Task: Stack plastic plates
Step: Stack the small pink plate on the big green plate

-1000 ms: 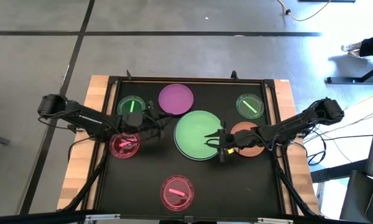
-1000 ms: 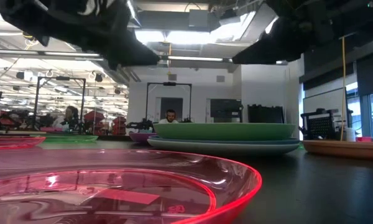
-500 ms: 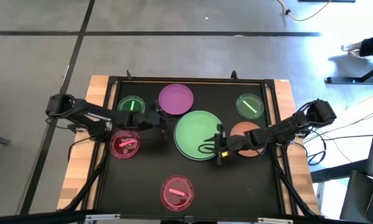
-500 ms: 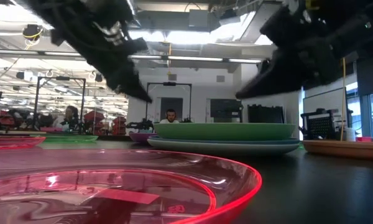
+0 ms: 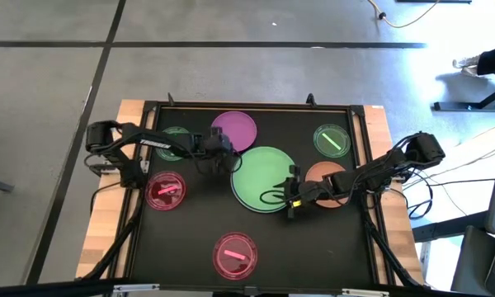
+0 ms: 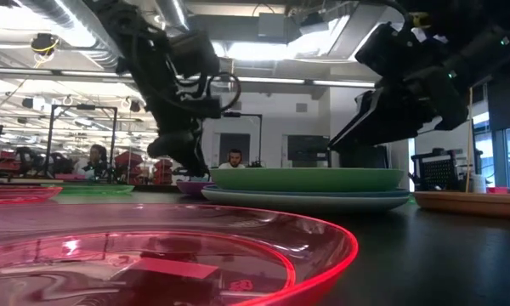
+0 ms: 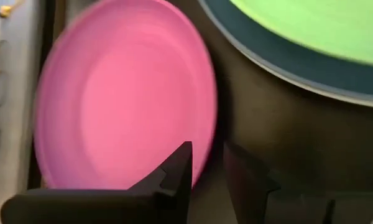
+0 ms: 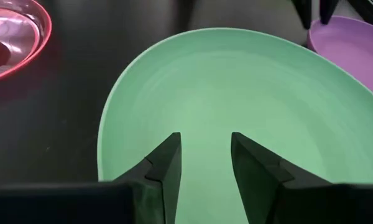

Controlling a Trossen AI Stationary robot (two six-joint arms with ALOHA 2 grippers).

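Note:
A large green plate (image 5: 260, 177) lies on a blue plate (image 7: 280, 59) at the table's middle. The purple plate (image 5: 233, 130) lies flat on the table just beyond them; the orange plate (image 5: 328, 183) lies to their right. My left gripper (image 7: 205, 171) is open over the purple plate's near rim (image 7: 202, 143), one finger above the plate and one above the table. My right gripper (image 8: 205, 146) is open above the green plate's right part (image 8: 236, 93), its arm crossing over the orange plate. In the low view the left gripper (image 6: 183, 149) hangs above the purple plate (image 6: 194, 185).
Small translucent plates lie around the table: green ones at far left (image 5: 175, 138) and far right (image 5: 331, 140), pink-red ones at left (image 5: 165, 191) and near the near edge (image 5: 233, 254). A raised frame (image 5: 256, 105) borders the black table top. People sit in the room beyond.
My left gripper has swung from beside the left pink-red plate toward the far edge and to the right, coming down over the purple plate's near rim. My right gripper has sunk lower over the green plate's right part. No plate has moved.

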